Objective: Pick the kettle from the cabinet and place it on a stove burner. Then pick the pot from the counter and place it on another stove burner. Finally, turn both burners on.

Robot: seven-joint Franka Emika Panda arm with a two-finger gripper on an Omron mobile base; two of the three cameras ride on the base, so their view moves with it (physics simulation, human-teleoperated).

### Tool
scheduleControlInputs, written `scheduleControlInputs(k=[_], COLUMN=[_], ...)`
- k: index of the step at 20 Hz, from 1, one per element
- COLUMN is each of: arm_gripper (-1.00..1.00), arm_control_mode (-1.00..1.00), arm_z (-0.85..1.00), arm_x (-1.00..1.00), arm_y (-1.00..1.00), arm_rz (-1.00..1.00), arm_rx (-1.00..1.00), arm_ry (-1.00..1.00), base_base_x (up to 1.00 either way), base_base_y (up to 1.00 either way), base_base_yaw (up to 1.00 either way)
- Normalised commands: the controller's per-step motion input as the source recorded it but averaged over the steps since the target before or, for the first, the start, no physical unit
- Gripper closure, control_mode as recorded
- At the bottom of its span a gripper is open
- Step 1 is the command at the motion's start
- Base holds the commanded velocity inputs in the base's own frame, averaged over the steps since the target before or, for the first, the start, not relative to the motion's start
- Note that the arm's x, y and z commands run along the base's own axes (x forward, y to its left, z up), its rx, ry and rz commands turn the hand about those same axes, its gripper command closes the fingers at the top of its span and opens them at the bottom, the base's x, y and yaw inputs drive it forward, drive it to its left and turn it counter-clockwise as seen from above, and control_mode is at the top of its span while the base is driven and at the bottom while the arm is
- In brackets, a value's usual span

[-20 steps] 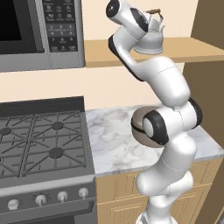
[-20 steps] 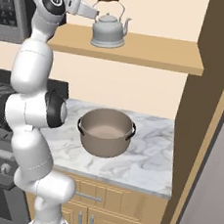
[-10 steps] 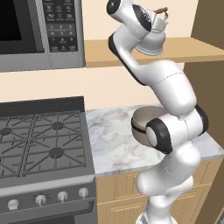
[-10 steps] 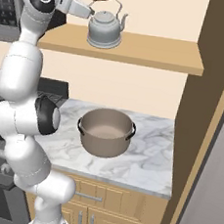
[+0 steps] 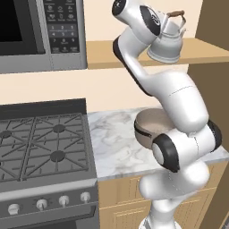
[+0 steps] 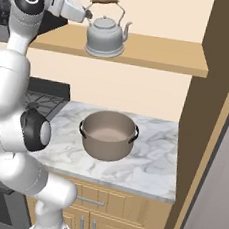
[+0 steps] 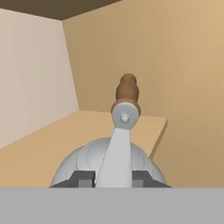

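The silvery kettle [image 5: 166, 44] [image 6: 105, 36] [image 7: 89, 162] is at the front edge of the cabinet shelf [image 5: 116, 53] [image 6: 158, 53], tilted a little. My gripper [image 5: 162, 21] [image 6: 88, 14] [image 7: 113, 178] is shut on the thin metal handle, just below its brown wooden bar [image 7: 127, 91]. In the hand view the two dark fingertips [image 7: 82, 178] press the handle strip from both sides. Whether the kettle's base touches the shelf I cannot tell. The taupe pot [image 5: 150, 127] [image 6: 108, 135] stands on the white marble counter [image 5: 112, 138] [image 6: 151, 161] below, partly hidden by my arm in the left base view.
The gas stove [image 5: 44, 143] [image 6: 42, 101] lies left of the counter, with its knobs [image 5: 40, 204] along the front. A grey microwave [image 5: 36, 31] hangs above it. A dark brown cabinet side panel [image 6: 214, 97] rises on the right.
The kettle has shifted slightly toward the shelf's front edge with the gripper on its handle. The arm's elbow has swung out to the right.
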Motion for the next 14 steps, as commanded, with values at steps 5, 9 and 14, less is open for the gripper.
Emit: scheduleControlInputs(k=[5, 9, 14], arm_gripper=[1.0, 1.0, 1.0], arm_control_mode=[-1.0, -1.0, -1.0], arm_z=[-0.07, -0.18, -0.28], arm_x=[-0.67, -0.66, -0.64], arm_y=[-0.08, -0.07, -0.05], arm_rz=[-0.06, -0.06, -0.05], arm_rx=[0.0, 0.0, 0.0], arm_ry=[0.0, 0.0, 0.0], base_base_x=[0.0, 0.0, 0.0], base_base_y=[0.0, 0.0, 0.0], base_base_yaw=[0.0, 0.0, 0.0])
